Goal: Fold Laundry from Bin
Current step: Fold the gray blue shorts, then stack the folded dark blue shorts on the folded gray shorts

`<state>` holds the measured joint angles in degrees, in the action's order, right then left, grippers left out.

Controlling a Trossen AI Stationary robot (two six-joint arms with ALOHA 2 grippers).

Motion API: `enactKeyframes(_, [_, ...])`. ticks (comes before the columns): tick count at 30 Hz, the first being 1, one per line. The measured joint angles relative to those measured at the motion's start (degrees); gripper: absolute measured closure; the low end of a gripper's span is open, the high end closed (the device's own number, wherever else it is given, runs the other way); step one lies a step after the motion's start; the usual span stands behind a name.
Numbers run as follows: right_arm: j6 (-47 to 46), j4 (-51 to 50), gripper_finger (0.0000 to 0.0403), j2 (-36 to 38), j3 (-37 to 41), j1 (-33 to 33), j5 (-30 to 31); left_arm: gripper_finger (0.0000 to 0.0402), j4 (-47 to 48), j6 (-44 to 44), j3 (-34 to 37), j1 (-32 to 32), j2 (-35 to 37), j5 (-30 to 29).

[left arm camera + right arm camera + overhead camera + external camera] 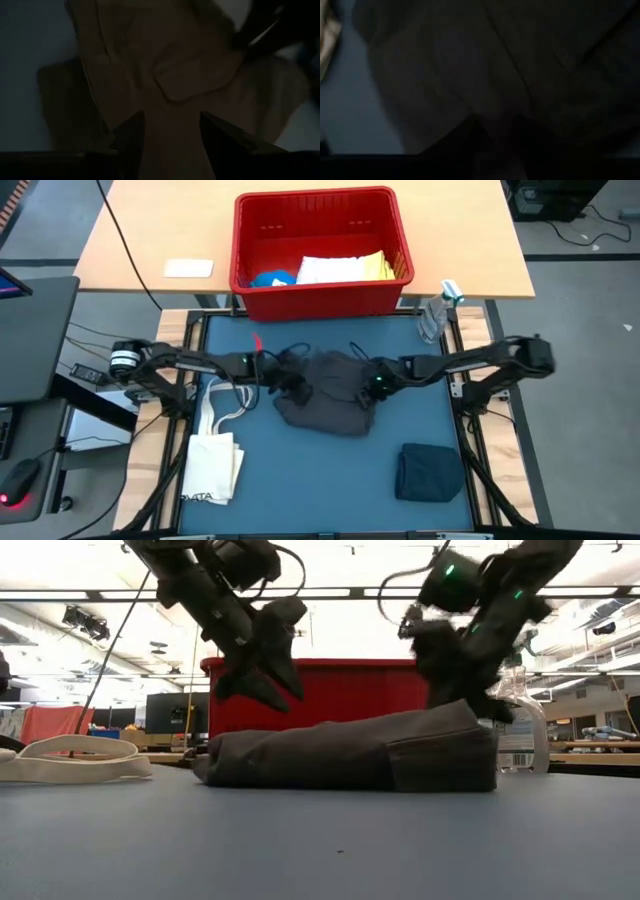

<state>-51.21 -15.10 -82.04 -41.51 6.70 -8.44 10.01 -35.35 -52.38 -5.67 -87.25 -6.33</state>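
**Both grippers at the dark grey cloth**

Nearest the front edge of the blue table [300, 480] we see a folded dark navy piece [430, 472] on the right and a cream tote bag [212, 465] on the left, its long handles looping toward the middle.

Behind them, at the centre of the table, lies the dark grey cloth [330, 402], bunched into a low, partly folded heap; in the low view it forms a long flat mound [350, 755].

Our left gripper [262, 690] hangs just above the left end of that mound, its fingers [131, 135] apart with nothing between them; it has let go and touches no cloth in the low view. Our right gripper [462, 680] is raised at the right end of the dark grey cloth. Its fingers look narrowly set against the fabric, but we cannot tell whether they actually pinch it.

Farther back stands the red bin [322, 252], on the wooden table [140, 230] beyond the blue one. Inside it lie white [335, 270], yellow [378, 265] and bright blue [272, 279] pieces. A clear plastic bottle [437, 313] stands just right of the bin.
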Motion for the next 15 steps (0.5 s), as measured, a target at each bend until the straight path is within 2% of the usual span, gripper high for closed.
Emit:
enactKeyframes(5, [2.5, -15.4, 0.0263, 11.4, 0.1, -2.8, 1.2, 0.0209, -4.6, -2.9, 0.0, 3.2, -5.7, 0.0])
enactKeyframes(10, [7.6, -20.5, 0.0263, 24.5, -0.1, -5.3, 0.3, 0.0209, -12.3, -4.3, 0.0, 5.0, -10.9, 0.1])
enactKeyframes(15, [8.8, -34.6, 0.0263, 29.5, -0.1, -8.6, -4.6, 0.0209, -13.3, -3.6, -0.1, 4.3, -16.0, 0.2])
